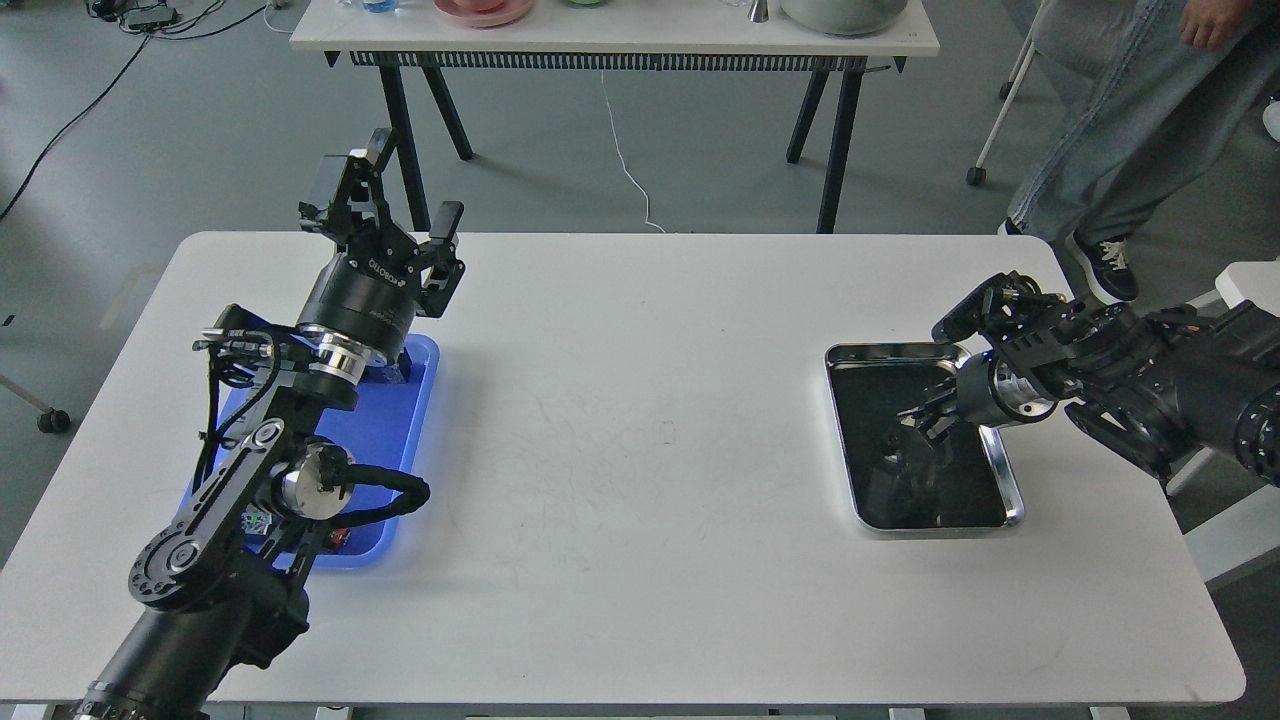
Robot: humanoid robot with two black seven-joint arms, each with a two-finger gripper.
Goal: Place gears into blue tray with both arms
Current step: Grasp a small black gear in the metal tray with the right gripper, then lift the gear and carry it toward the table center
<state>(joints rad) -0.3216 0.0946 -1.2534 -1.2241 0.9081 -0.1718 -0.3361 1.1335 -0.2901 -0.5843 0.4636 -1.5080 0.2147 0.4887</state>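
The blue tray [395, 430] lies on the left of the white table, mostly covered by my left arm. My left gripper [400, 205] is raised above the tray's far end, open, with nothing between its fingers. On the right, my right gripper [912, 425] reaches down into the shiny steel tray [885, 350], dark against the tray's black inside, so its fingers cannot be told apart. The gears are too small and dark to make out in the steel tray.
Small coloured parts [340, 538] lie at the blue tray's near end under my left arm. Behind my table stands a second table [620, 40] with dishes. A person [1130, 110] stands at the far right corner.
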